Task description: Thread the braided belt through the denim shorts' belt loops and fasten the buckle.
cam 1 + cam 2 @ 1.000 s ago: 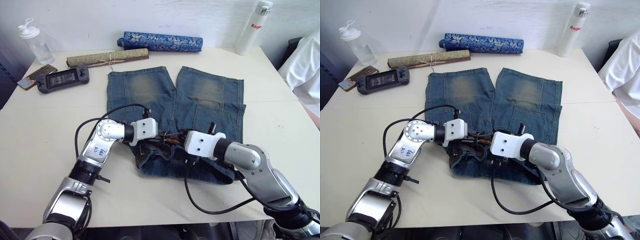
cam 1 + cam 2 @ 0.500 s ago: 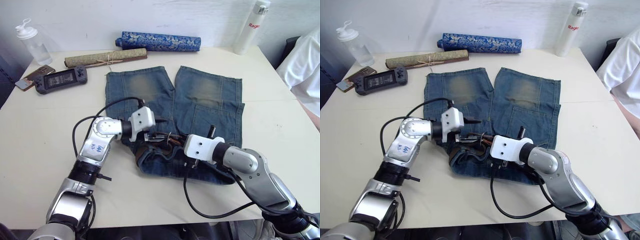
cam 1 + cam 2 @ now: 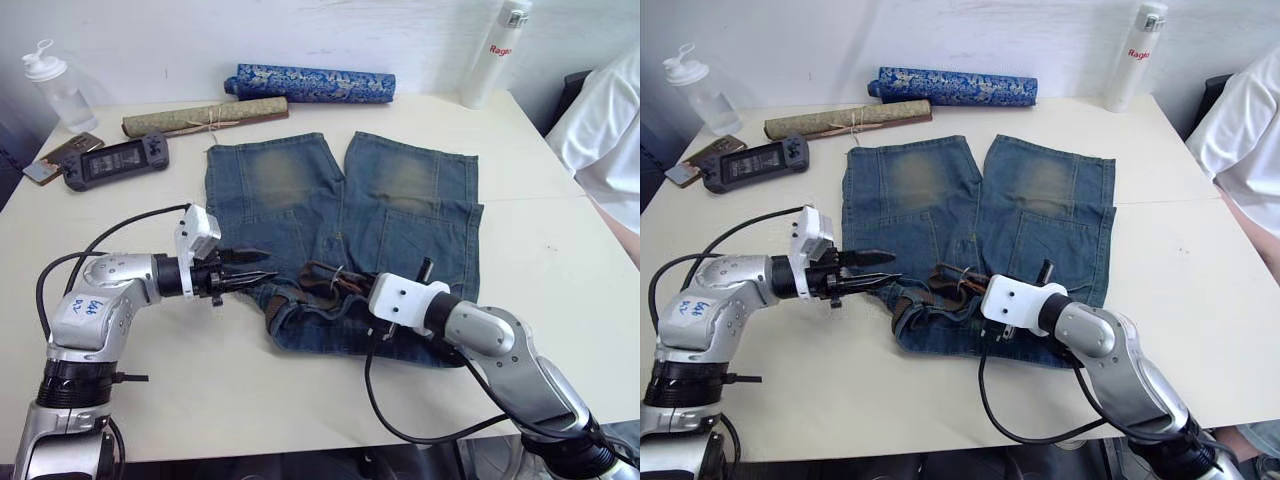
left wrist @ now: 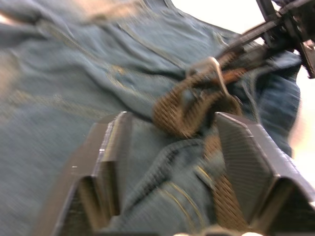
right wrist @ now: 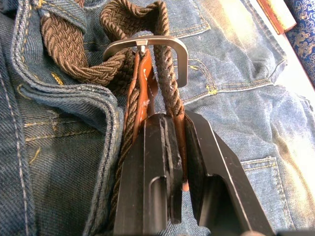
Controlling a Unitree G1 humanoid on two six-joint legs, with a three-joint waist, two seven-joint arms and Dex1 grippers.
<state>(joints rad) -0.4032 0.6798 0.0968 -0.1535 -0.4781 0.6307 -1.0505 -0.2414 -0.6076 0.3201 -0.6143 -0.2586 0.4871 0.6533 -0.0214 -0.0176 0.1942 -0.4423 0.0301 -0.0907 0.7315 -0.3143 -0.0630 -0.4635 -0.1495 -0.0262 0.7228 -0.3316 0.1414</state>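
Observation:
The denim shorts [image 3: 340, 200] lie flat mid-table, waistband toward me. On the bunched waistband lies the braided belt [image 3: 318, 280], looped, with its silver buckle [image 5: 147, 44] held up off the denim. A belt loop [image 5: 66, 10] crosses the strap. My right gripper [image 5: 177, 128] is shut on the braided belt just behind the buckle, pinching the brown strap and its tan leather tip. My left gripper [image 3: 255, 268] hovers open with nothing in it at the shorts' left edge, pointing at the belt [image 4: 192, 105] from a short way off.
Along the far edge lie a blue patterned fabric roll [image 3: 310, 83] and an olive rolled mat [image 3: 205, 115]. A white bottle [image 3: 490, 55] stands far right, a clear bottle [image 3: 50, 85] far left beside a handheld console [image 3: 110, 160]. A person's white sleeve [image 3: 600, 130] is at the right.
My left gripper has pulled away from the belt to the left and now stands open. The right gripper has stayed on the belt by the buckle.

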